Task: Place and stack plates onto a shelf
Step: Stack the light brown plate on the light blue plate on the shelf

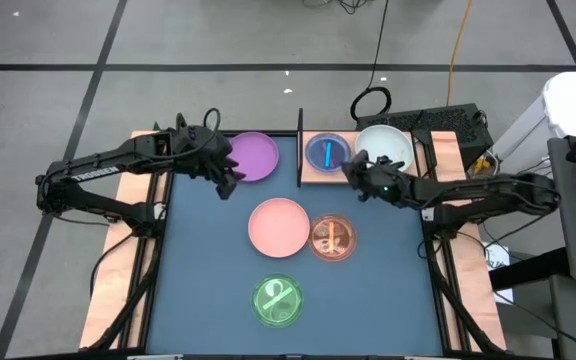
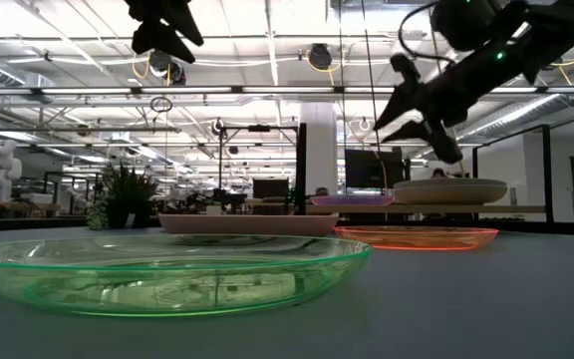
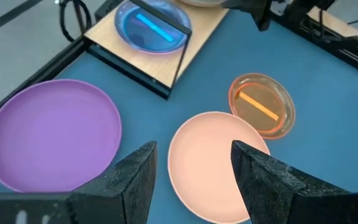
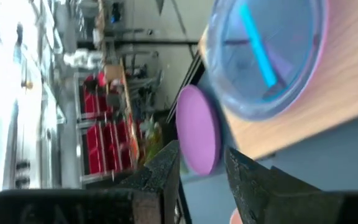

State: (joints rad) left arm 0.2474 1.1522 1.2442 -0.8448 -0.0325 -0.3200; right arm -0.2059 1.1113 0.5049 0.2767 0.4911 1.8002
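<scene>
The right gripper [image 1: 351, 166] hangs with its jaws parted and nothing between them, just beside the cyan plate [image 1: 327, 152], which lies on the shelf [image 1: 313, 176] by the thin black upright [image 1: 299, 148] and seems to sit atop a magenta plate, though that is hard to tell; the mint-white plate [image 1: 388, 146] rests on the same board next to it; the left gripper [image 1: 227, 184] is likewise released and empty, poised above the table [image 1: 208, 260] at the near edge of the purple plate [image 1: 253, 156]; white lettering runs along the left arm in the high view but is too small to read; six plates can be counted for certain: two on the shelf and four on the blue surface, namely the purple one, the pink plate [image 1: 279, 226], the orange-brown plate [image 1: 333, 238] touching its rim, and the green plate [image 1: 279, 301] well apart toward the front; the cyan, orange-brown and green ones each hold stick-like pieces.
</scene>
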